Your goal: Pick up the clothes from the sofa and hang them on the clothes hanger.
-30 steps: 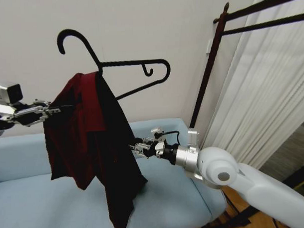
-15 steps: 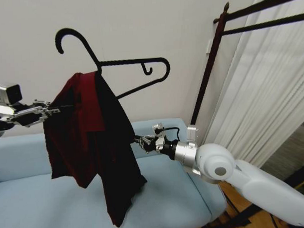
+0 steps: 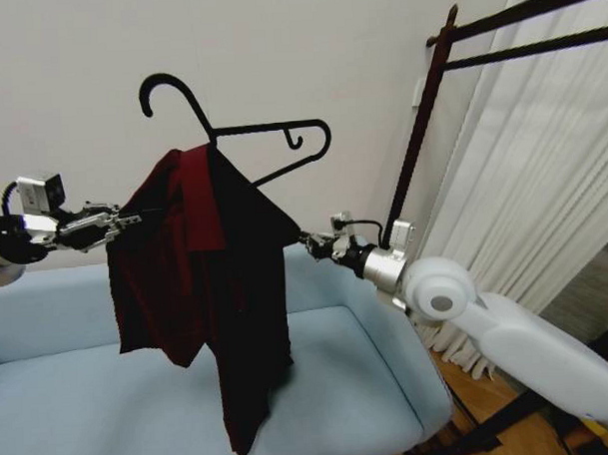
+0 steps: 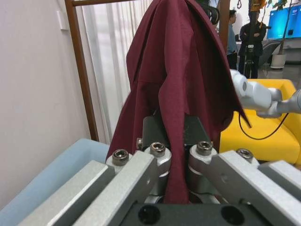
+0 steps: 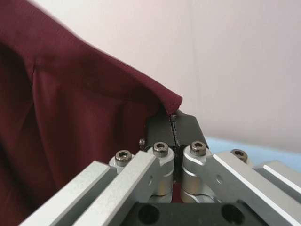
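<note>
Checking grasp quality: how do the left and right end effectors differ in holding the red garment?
The left end effector clamps a thick fold of the red garment; the right end effector pinches only a thin edge. The left reaches in level; the right slants upward. Both are shut on it.

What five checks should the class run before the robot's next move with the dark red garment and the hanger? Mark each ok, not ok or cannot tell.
1. Hold of the left gripper: fingers shut on the dark red garment. Ok.
2. Hold of the right gripper: fingers pinch the garment's edge. Ok.
3. Garment spread over the black hanger: it covers one shoulder and the other arm is bare. Not ok.
4. Hanger's hook on the clothes rack: the hook is free, apart from the rack. Not ok.
5. Hem clear of the light blue sofa: cannot tell.
</note>
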You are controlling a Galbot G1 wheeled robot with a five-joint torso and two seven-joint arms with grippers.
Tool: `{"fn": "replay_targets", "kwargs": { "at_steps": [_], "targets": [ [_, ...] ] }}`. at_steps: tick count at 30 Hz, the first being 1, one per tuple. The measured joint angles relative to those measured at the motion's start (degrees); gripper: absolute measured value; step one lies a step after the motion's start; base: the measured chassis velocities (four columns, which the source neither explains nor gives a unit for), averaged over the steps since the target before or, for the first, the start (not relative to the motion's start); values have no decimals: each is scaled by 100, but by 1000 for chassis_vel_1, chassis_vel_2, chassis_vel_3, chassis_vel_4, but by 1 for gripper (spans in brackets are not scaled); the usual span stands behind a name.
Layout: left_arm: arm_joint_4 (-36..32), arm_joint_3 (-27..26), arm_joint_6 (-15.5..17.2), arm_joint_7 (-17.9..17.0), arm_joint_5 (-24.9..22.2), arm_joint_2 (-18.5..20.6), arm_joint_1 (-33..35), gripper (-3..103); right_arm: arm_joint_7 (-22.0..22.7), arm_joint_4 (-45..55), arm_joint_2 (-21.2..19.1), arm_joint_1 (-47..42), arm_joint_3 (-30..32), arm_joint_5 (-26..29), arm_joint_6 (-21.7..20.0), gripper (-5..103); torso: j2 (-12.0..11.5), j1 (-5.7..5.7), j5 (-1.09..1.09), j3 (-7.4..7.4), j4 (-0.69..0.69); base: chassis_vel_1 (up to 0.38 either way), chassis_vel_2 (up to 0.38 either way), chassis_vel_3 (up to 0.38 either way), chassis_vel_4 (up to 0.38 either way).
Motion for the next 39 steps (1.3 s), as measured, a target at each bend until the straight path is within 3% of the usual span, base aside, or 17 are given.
{"fn": "replay_targets", "kwargs": {
  "at_steps": [12, 18, 31, 39],
  "targets": [
    [1, 154, -7, -253, 434, -323, 86, 2, -187, -600, 33, 821, -9, -308, 58, 0, 0, 0, -1, 0, 0, 0, 0, 0, 0],
    [-120, 193, 7, -668, 784, -480, 125, 2, -415, -774, 30, 1048, -36, -609, 120, 0, 0, 0, -1, 0, 0, 0, 0, 0, 0],
    [-521, 192, 391, -1143, 1351, -589, 141, 2, -700, -948, 68, 1386, -214, -1175, 191, 0, 0, 0, -1, 0, 0, 0, 0, 0, 0],
    [-765, 145, 487, -1922, 1353, -594, 156, 2, -857, -956, -139, 1467, -312, -1829, 221, 0, 0, 0, 0, 0, 0, 0, 0, 0, 0]
  ]
}}
